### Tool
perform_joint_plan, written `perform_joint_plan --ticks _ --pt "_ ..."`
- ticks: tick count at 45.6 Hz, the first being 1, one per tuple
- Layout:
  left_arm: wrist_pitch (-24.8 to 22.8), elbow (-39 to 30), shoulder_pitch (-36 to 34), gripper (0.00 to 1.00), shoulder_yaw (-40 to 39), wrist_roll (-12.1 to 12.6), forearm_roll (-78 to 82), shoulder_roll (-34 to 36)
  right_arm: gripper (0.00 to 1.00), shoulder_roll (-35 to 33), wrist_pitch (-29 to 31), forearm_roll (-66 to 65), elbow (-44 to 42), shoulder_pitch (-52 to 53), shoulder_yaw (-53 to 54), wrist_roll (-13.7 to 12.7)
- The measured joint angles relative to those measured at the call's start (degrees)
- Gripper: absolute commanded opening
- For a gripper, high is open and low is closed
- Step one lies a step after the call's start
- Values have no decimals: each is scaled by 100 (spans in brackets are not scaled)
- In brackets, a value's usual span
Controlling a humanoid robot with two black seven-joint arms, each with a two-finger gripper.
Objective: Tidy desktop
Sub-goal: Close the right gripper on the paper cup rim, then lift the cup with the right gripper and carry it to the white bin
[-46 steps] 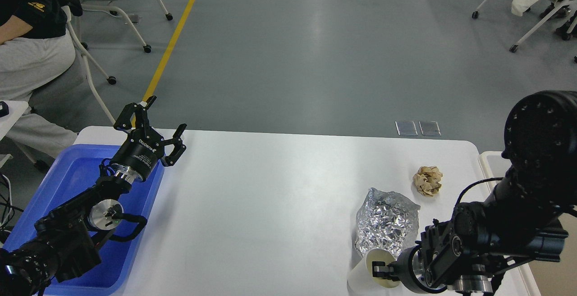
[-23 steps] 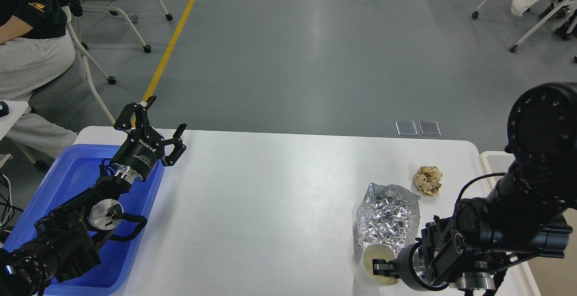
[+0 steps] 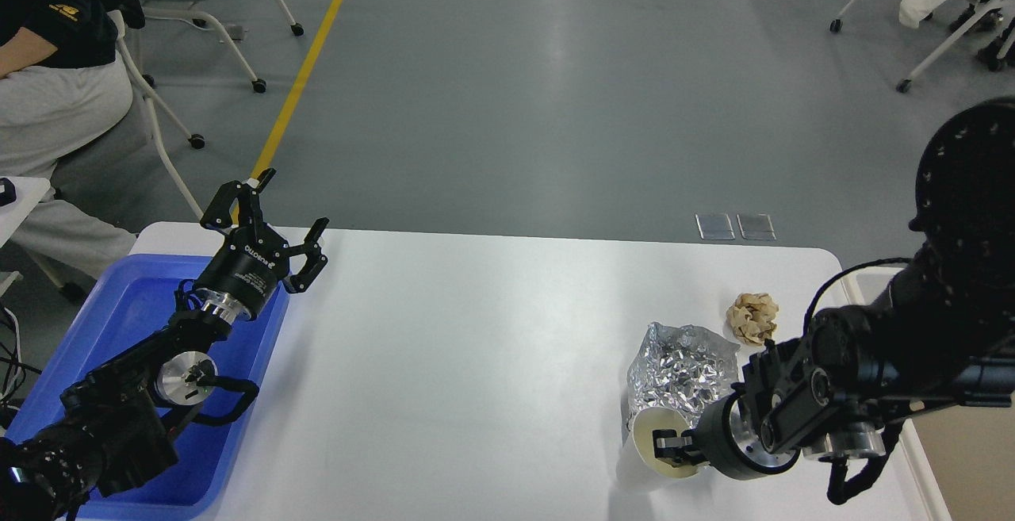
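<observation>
The desktop (image 3: 476,362) lies bare across its middle and far edge. Near the right edge, a foil bag (image 3: 682,370), paper wad (image 3: 753,317) and cup (image 3: 662,446) crowd together. A blue tray (image 3: 119,323) fills the left edge.

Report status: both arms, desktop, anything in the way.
Left gripper open above blue tray. Right gripper gripping paper cup rim. Desktop: foil wad, crumpled paper remain.

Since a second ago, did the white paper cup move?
Yes. The white paper cup, gripped by the right arm's fingers, has come up and back toward the crumpled silver foil bag, which stayed put.
</observation>
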Motion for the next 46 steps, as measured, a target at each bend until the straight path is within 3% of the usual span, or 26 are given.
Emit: perform_joint_plan --ticks 22,34,46 --pt "0 0 0 100 0 0 0 0 0 -580 1744 -128 -46 1631 -868 851" --pt "0 0 0 100 0 0 0 0 0 -1415 2086 -131 -376 2264 -1386 986" --pt "2 0 1 100 0 0 2 0 0 -2960 2185 -111 -1193 2388 -1484 975"
